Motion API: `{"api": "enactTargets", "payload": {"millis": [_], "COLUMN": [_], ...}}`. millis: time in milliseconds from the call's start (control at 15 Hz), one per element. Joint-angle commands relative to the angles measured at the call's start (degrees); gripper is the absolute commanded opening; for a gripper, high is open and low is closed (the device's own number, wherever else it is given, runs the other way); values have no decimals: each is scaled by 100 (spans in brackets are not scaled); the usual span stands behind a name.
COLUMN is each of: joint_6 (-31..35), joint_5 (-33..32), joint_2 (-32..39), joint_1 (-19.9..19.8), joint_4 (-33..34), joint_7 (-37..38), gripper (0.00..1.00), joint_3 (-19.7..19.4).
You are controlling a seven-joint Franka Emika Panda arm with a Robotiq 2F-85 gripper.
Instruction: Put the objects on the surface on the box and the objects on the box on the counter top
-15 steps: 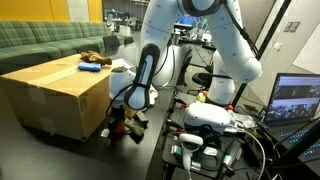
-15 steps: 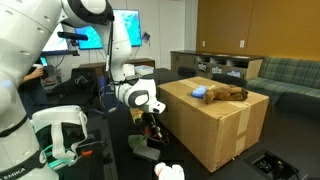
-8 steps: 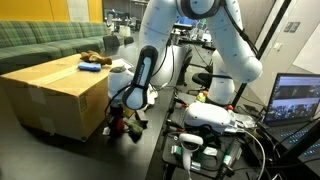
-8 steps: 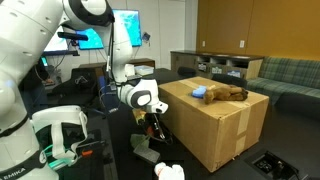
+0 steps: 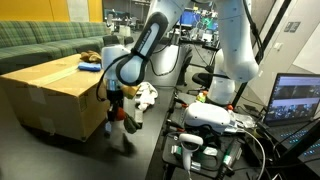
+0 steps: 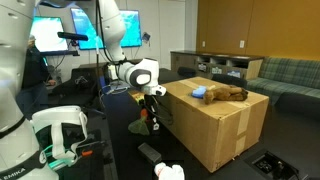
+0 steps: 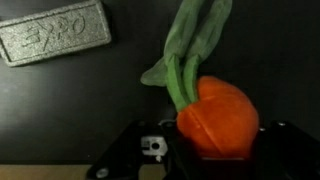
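Carrot toy (image 7: 218, 115), orange with green top, clenched in tool (image 6: 152, 108), beside box (image 6: 215, 130)

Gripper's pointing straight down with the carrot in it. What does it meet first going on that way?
The dark counter top, it seems; the toy carrot in the gripper would touch down first. The grey eraser lies off to one side. Height is hard to judge.

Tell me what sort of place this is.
Probably a robotics lab in an office space: a white robot arm, a lit computer screen and a green sofa behind.
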Motion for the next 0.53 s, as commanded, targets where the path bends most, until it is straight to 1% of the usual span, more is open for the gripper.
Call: {"api": "enactTargets", "payload": {"millis": [0,133,267,333,467], "joint_6": [-1327,-1922,-2103,-2004,-2063], "joint_5": [785,936,832,725,611], "joint_2": [-1091,-1508,-1748,-1761,-1774], "joint_1": [-602,-545,-430,-374,-344], "joint_4": [-31,205,451,546,941], "joint_7": [-934,-902,-632,-461,-231], "gripper": [10,11,11,10,11], "joint_3": [548,461,335,306,269]}}
